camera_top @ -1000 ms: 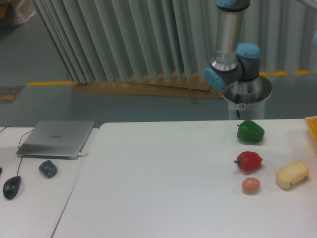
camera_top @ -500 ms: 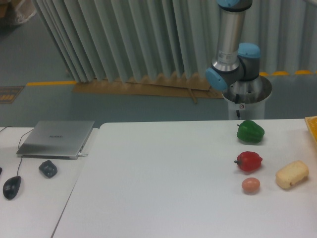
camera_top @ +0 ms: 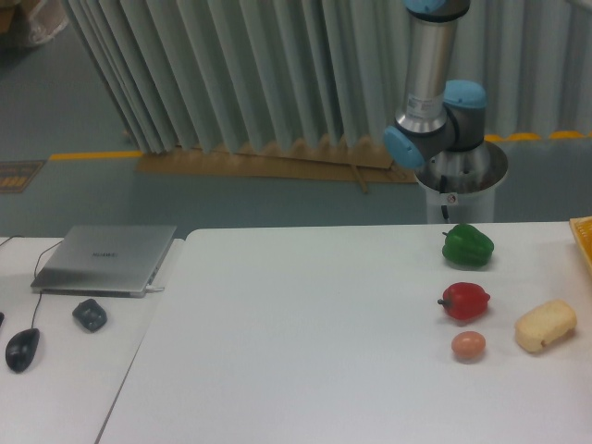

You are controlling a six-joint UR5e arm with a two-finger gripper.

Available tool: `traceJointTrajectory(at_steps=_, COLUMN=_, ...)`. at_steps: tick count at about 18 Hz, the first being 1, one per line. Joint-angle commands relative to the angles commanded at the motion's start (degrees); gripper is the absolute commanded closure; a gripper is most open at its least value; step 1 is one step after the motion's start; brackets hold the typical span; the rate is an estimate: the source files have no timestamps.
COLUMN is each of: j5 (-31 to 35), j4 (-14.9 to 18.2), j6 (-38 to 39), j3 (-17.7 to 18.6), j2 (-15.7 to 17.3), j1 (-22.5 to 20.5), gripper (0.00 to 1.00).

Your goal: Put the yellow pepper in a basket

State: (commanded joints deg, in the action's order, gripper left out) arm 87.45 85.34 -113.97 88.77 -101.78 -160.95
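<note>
No glossy yellow bell pepper is seen at right, only an orange-yellow basket edge (camera_top: 585,242), so placement is judged nearly done; the out-of-frame claw's state cannot be told.

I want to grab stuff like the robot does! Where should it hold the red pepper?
Probably the round middle of the red pepper, coming straight down from above. It lies on its side with the stem pointing left, so fingers closing front to back would miss the stem. The egg sits close in front, so go carefully there.
</note>
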Motion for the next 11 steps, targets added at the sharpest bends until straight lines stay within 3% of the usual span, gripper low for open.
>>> traceJointTrajectory(at_steps=5, j5=0.0, j4=-1.6, j6=9.4, j3=0.0, j2=0.0, j1=4.5, gripper=0.0)
traceJointTrajectory(at_steps=9, j5=0.1, j4=-5.8, j6=15.4, j3=-0.1, j2=-0.6, j1=8.0, gripper=0.0)
traceJointTrajectory(at_steps=11, j5=0.2, j4=-6.2, j6=18.9, j3=-0.1, j2=-0.9, j1=9.5, gripper=0.0)
